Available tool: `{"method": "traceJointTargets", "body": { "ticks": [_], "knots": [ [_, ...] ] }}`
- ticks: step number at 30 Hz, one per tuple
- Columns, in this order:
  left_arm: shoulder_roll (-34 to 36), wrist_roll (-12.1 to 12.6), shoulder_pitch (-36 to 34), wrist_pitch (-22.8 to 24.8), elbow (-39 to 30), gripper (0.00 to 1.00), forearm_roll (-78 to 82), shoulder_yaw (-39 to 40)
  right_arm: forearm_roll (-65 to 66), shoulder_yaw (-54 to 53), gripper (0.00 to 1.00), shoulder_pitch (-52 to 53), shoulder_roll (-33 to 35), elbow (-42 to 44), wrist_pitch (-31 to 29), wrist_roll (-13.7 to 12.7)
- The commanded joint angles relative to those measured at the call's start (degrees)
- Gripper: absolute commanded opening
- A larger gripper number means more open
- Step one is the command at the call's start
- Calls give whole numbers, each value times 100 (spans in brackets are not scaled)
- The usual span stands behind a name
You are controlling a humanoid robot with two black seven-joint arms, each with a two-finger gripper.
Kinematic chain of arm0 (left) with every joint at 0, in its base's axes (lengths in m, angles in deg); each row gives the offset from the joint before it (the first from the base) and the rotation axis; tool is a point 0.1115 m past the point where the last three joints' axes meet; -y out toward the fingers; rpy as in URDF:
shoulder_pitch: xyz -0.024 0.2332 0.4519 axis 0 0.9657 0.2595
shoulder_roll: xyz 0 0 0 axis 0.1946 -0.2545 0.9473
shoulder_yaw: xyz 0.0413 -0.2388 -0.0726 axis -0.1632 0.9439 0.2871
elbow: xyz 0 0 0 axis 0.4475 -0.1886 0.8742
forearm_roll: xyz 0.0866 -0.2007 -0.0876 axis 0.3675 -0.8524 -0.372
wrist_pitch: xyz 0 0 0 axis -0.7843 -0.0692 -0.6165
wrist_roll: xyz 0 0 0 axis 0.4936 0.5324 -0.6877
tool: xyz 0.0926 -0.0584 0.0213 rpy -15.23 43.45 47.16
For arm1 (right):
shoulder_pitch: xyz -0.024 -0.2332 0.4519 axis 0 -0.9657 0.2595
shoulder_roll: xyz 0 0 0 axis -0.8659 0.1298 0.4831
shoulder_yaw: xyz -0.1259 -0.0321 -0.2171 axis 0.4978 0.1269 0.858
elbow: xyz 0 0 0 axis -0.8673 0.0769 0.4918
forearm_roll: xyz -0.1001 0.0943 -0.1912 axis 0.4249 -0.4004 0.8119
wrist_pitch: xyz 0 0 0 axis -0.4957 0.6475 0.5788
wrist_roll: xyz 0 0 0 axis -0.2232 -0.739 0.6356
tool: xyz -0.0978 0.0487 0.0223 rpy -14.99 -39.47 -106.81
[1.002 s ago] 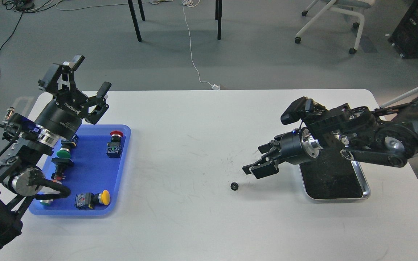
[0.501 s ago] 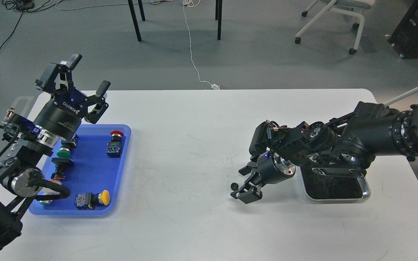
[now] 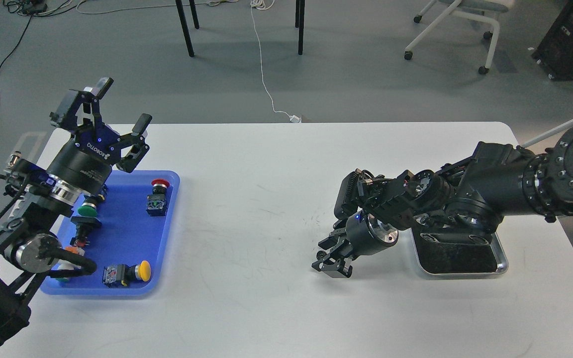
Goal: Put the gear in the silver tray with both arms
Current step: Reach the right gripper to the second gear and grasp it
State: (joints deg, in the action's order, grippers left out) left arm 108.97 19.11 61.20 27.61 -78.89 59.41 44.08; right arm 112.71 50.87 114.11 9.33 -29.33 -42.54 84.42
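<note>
The gear (image 3: 321,255) is small, black and toothed, and lies on the white table (image 3: 266,164) left of the silver tray (image 3: 501,260). My right gripper (image 3: 324,257) reaches down and left from over the tray. Its two fingers stand on either side of the gear with a gap still between them, so it looks open around the gear. The tray's far part is hidden under my right arm, and its dark floor shows nothing in it. My left gripper (image 3: 123,102) is open and empty, raised over the far left corner of the blue tray (image 3: 130,233).
The blue tray at the left holds several push-button switches with red (image 3: 159,184), green (image 3: 87,211) and yellow (image 3: 142,271) caps. Beyond the table's far edge are chair legs, a white cable and a wheeled chair on the floor.
My right arm has swung left and down from over the silver tray, so its gripper now sits at the gear, fingers narrower. The gear has not moved. The left arm barely shifted.
</note>
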Motion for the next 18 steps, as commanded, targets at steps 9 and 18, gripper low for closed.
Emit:
{"method": "traceJointTargets", "body": {
  "ticks": [9, 18],
  "knots": [
    [-16, 0, 44, -4, 1, 99, 0, 9, 3, 29, 25, -7, -68, 108, -11, 0],
    [-16, 0, 35, -4, 1, 99, 0, 17, -14, 29, 13, 63, -68, 91, -28, 0]
  ]
}}
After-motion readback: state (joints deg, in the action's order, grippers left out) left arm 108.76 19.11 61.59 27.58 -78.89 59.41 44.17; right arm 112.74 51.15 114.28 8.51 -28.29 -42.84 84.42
